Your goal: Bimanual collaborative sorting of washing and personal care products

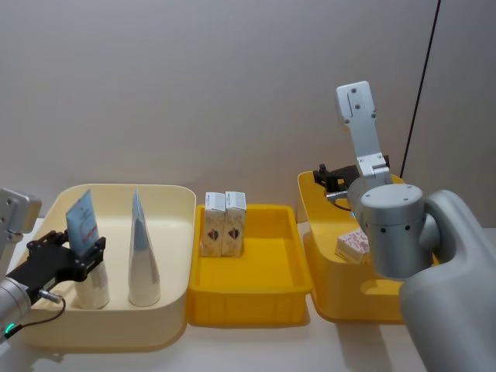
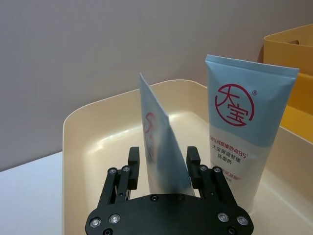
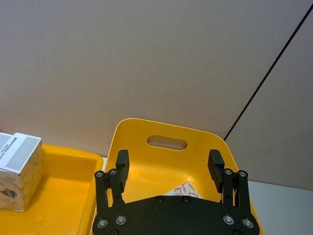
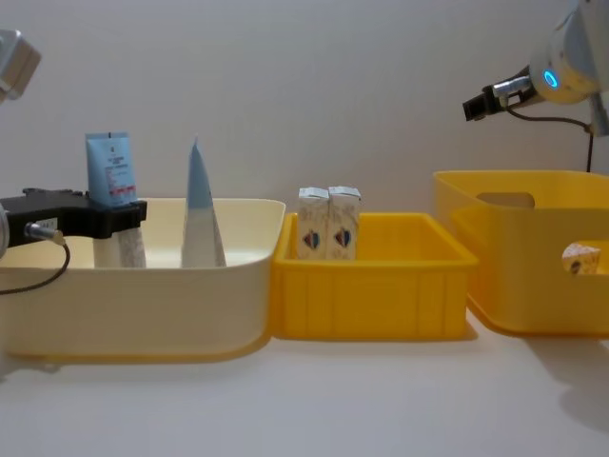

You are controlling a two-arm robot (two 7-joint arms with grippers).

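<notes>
Soft plastic is what the left hand [image 2: 162,152] has to deal with: a tall light-blue-and-white squeeze tube [image 2: 157,127] standing cap-down in the cream plastic bin [image 1: 180,232], its flat crimped end uppermost; the hand straddles it low on the body, partly open, one finger [image 2: 192,159] against the tube's side and the other just clear, so nothing looks clamped yet; a tube like this is probably light, slick and yielding, so I would close gently on the fuller lower body, not on the thin crimp, which would fold; a second matching tube [image 1: 142,256] stands just beside it; two small white cartons [image 1: 215,225] stand in the shallow yellow tray [image 1: 248,306]; the right hand [image 3: 168,160] hovers wide open and empty above the deep yellow bin [image 3: 132,147], which holds another carton [image 3: 183,189]
</notes>
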